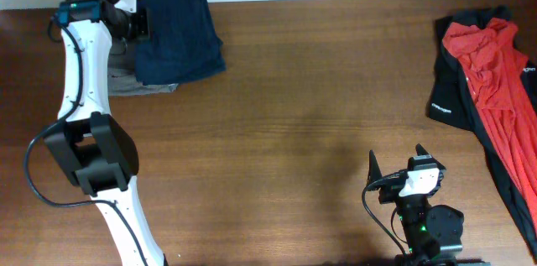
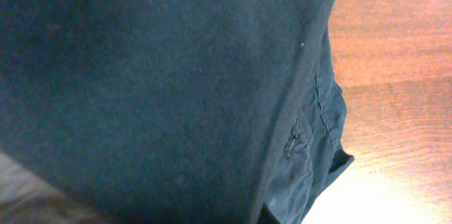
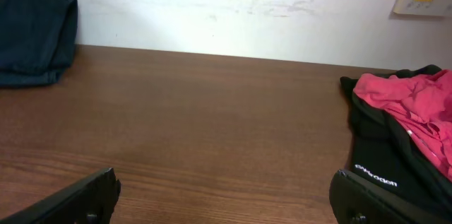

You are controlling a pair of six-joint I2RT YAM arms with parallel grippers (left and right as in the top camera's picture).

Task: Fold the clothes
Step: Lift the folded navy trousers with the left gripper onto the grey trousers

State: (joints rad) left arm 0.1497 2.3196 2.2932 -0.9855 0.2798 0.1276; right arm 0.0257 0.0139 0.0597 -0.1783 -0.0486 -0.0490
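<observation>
Wooden table (image 1: 294,115), right gripper (image 3: 224,196) spread wide, empty, left gripper (image 1: 138,21) against navy garment (image 1: 178,35), grip unclear

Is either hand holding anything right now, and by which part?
Right hand: open, empty. Left hand is at the navy garment's left edge; grip cannot be told.

The black-and-red garment (image 3: 395,100) carries white brand lettering (image 3: 376,176), too blurred to read.

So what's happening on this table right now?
Two robot arms are folding clothes. The left tool is at a folded navy garment over a gray garment in the far corner. The right tool sits open near the front. A red and black garment lies crumpled, untouched.
</observation>
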